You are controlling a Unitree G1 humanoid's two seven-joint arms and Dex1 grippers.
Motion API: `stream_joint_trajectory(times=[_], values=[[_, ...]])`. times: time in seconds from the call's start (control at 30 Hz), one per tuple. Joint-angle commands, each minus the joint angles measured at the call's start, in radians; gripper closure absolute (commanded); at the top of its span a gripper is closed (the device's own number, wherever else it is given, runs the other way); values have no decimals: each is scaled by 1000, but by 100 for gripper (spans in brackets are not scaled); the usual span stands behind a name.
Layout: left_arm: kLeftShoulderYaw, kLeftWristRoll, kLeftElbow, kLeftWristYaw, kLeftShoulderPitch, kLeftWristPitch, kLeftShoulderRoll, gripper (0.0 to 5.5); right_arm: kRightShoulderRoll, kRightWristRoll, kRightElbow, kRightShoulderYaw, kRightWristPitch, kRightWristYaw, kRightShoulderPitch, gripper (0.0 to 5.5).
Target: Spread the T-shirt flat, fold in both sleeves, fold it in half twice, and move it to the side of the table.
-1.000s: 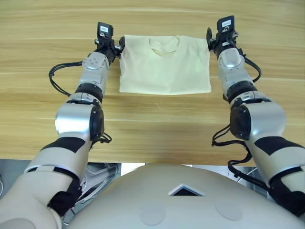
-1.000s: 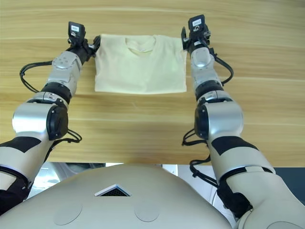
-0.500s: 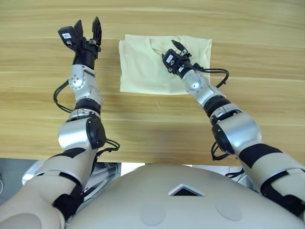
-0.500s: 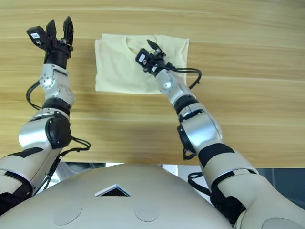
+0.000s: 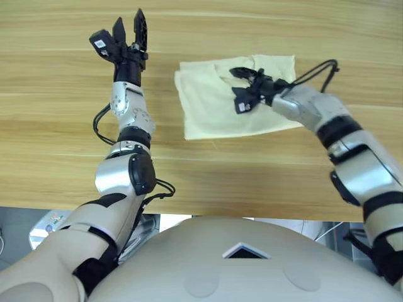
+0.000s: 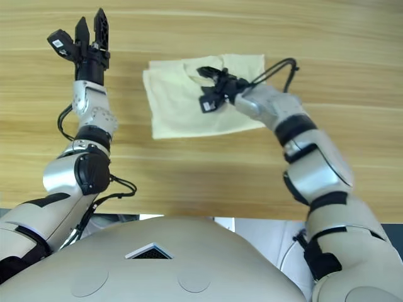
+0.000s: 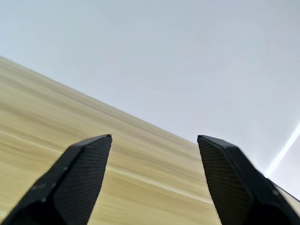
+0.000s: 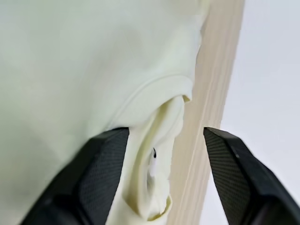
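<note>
On the left gripper (image 5: 130, 17), a white label (image 5: 99, 43), perhaps printed, unreadable.

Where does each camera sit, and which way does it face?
Left eye view: head, down onto pale yellow T-shirt on wooden table; left arm, right arm.
Right eye view: same.
Left wrist view: left wrist, across table to white wall; open left gripper.
Right wrist view: right wrist, at T-shirt collar, shared with eyes; open right gripper.

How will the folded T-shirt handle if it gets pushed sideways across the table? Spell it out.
The T-shirt is probably floppy: its collar sags in soft curves. Being thin folded cloth, it likely weighs little. On the smooth table it may slide, yet its layers could bunch or unfold.
</note>
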Motion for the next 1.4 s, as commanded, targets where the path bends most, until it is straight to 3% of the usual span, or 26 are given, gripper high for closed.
stream_joint_trajectory(times=[0.03, 0.17, 0.3, 0.37, 0.47, 0.63, 0.77, 0.87, 1.0, 1.2, 1.33, 1.4], values=[[-17, 15, -21, -19, 7, 0, -5, 209, -283, -30, -287, 35, -24, 195, 334, 254], [-25, 27, -29, -23, 33, -8, 4, 209, -387, 54, -407, -52, -23, 155, 444, 254], [-32, 38, -45, -27, 67, -14, 17, 209, -398, 102, -411, -142, -13, 96, 477, 254], [-56, 71, -66, -36, 99, -47, 27, 209, -342, 134, -382, -202, -25, 16, 443, 254], [-149, 191, -115, -37, 162, -130, 58, 209, -201, 347, -379, -389, -61, -148, 411, 254], [-362, 350, -281, -167, 258, -169, 82, 209, 89, 882, -337, -663, -20, -179, 391, 254], [-535, 497, -334, -173, 243, -71, 51, 209, 323, 1185, -42, -872, 55, -152, 213, 254], [-650, 601, -352, -159, 215, 71, 4, 209, 355, 1272, 211, -1018, 88, -199, 100, 254], [-835, 720, -343, -181, 258, 194, -94, 209, 349, 1215, 356, -1046, 52, -198, 39, 254], [-941, 734, -269, -188, 305, 284, -189, 209, 360, 1162, 452, -1063, 59, -225, -20, 254], [-926, 735, -206, -83, 265, 388, -181, 209, 375, 1148, 469, -1076, 50, -223, -35, 254], [-875, 716, -210, -24, 256, 435, -116, 209, 384, 1158, 464, -1092, 39, -212, -35, 254]])
